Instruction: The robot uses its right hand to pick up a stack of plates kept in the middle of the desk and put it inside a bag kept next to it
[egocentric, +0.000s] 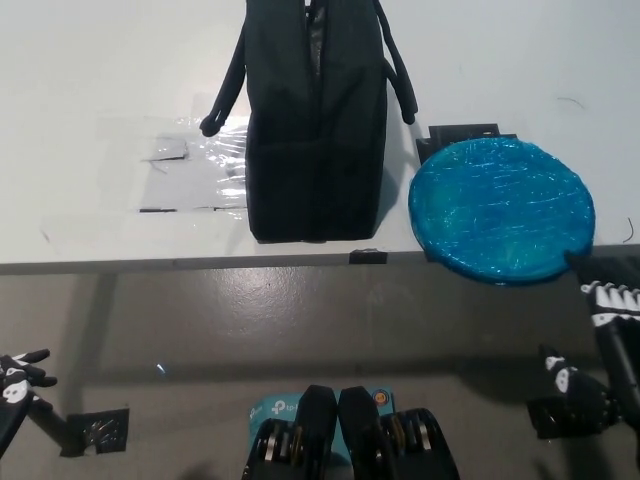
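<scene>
One bag (318, 120) upright, plates (502, 208) beside; right hand (600, 345) open, empty.

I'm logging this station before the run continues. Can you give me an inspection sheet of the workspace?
Surface: white desk, clear tape patches left of the bag.
Job's things: blue plastic-wrapped stack of plates overhanging the near edge; upright black fabric bag beside it, apart.
Clutter: black tape marks by the plates.
Robot hands: right robot hand below the plates, open, not touching; left robot hand low at left, open.
Cables: nothing seen.
Surroundings: grey floor.
</scene>
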